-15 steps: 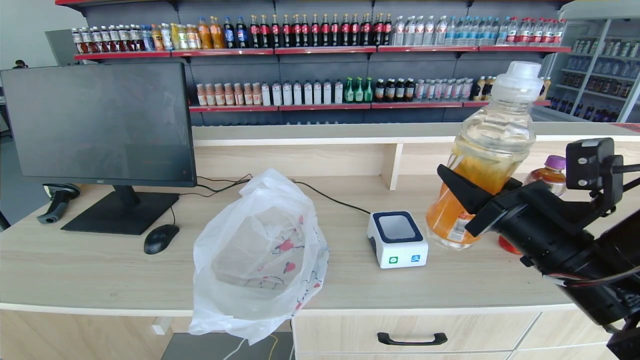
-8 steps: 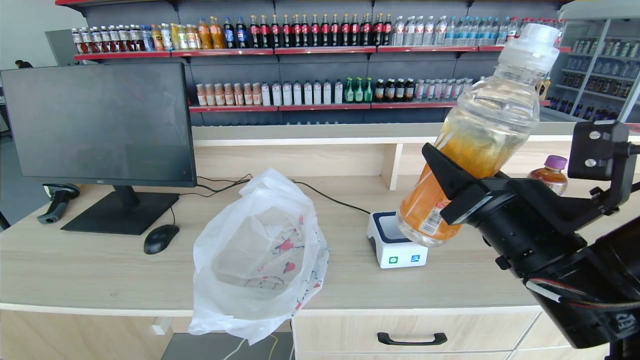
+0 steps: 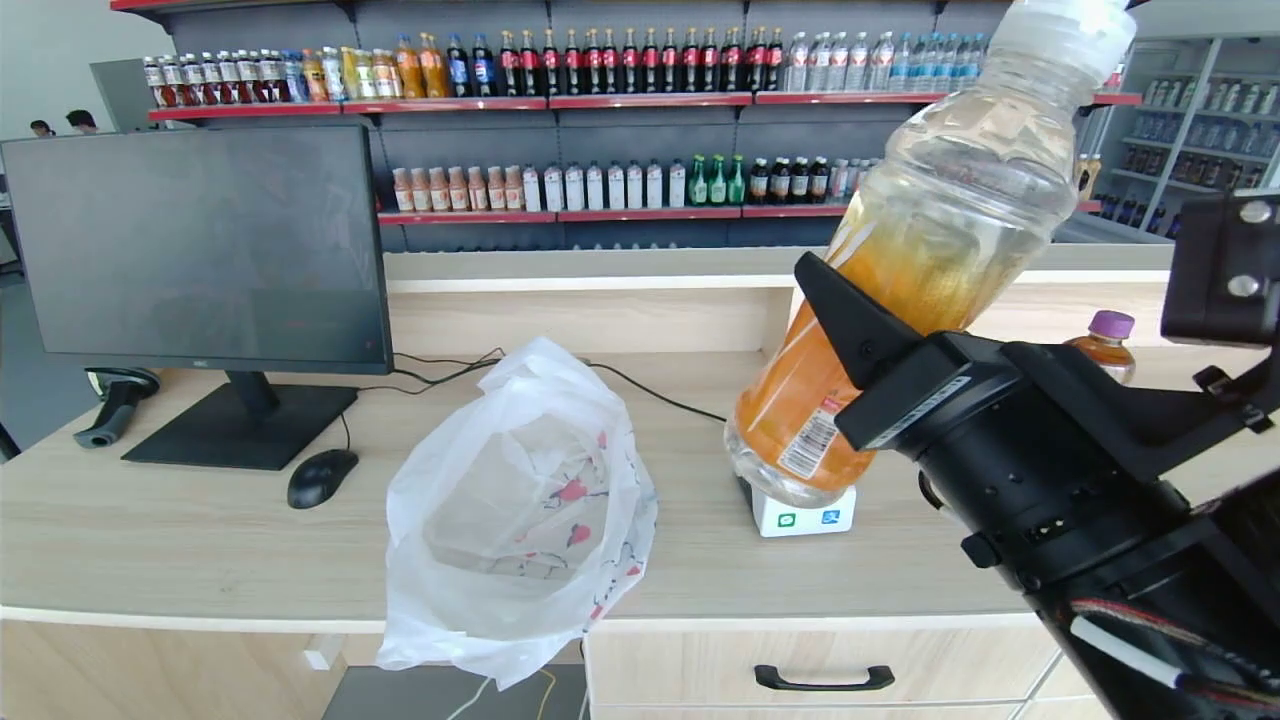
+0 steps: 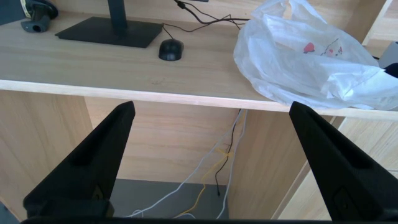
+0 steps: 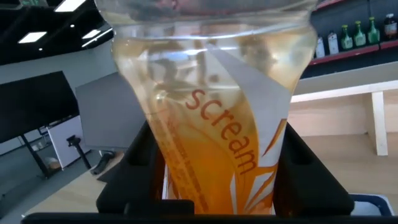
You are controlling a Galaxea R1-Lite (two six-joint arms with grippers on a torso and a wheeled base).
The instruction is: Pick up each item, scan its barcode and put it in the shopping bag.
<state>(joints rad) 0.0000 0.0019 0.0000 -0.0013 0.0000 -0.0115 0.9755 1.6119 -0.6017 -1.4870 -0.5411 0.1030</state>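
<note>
Tilted orange bottle (image 3: 960, 190) in right gripper (image 3: 895, 310) over scanner (image 3: 800, 518)

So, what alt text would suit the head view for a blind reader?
The right arm's black tool grips a tilted clear plastic bottle of orange drink over a small white scanner box on a pale wooden counter, beside an open white plastic bag.

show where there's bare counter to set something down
Bare: the front strip of counter left of the shopping bag, in front of the mouse; also between bag and scanner. Crowded over the scanner: right hand holding the bottle.
</note>
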